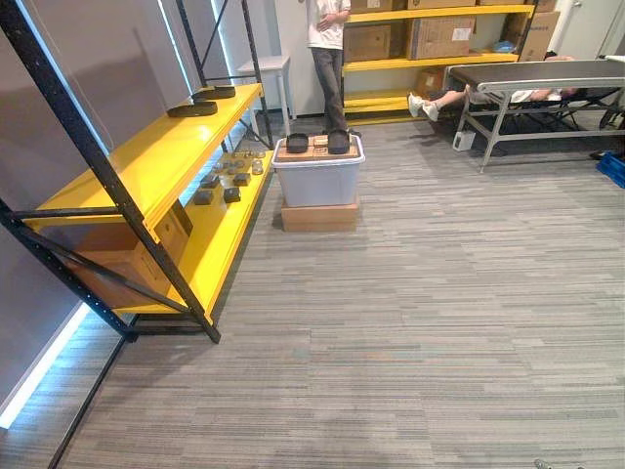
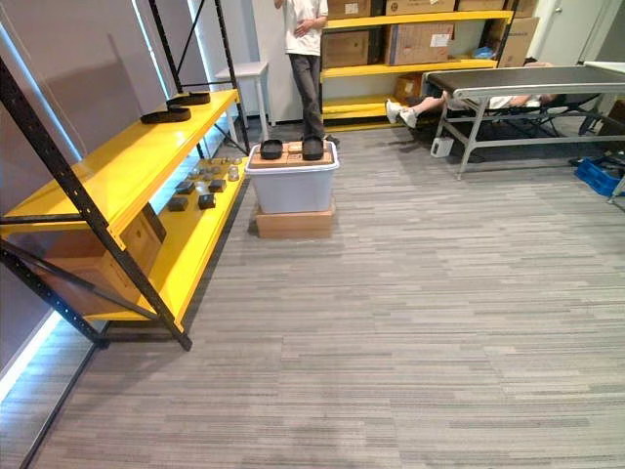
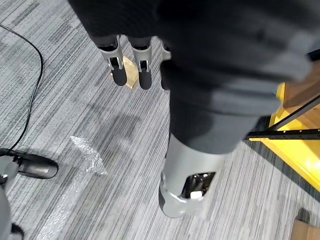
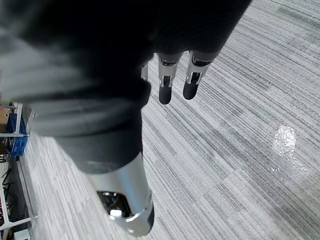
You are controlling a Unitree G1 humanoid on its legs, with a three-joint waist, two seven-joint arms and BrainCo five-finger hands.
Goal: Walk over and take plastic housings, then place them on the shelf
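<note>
Two black plastic housings (image 1: 297,143) (image 1: 338,142) lie on a cardboard sheet on top of a white bin (image 1: 317,183) across the floor. To its left stands a yellow shelf (image 1: 146,161) in a black frame, with two more black housings (image 1: 192,108) (image 1: 214,93) on its upper level. My left hand (image 3: 119,71) hangs over the carpet with straight fingers and holds nothing. My right hand (image 4: 165,88) hangs the same way, open and empty, far from the bin.
The bin rests on a flat cardboard box (image 1: 319,216). Small parts (image 1: 229,176) and a cardboard box (image 1: 127,249) sit on the lower shelf level. A person (image 1: 327,49) stands behind the bin. A conveyor table (image 1: 537,78) stands far right. Crumpled plastic wrap (image 3: 85,160) lies on the carpet.
</note>
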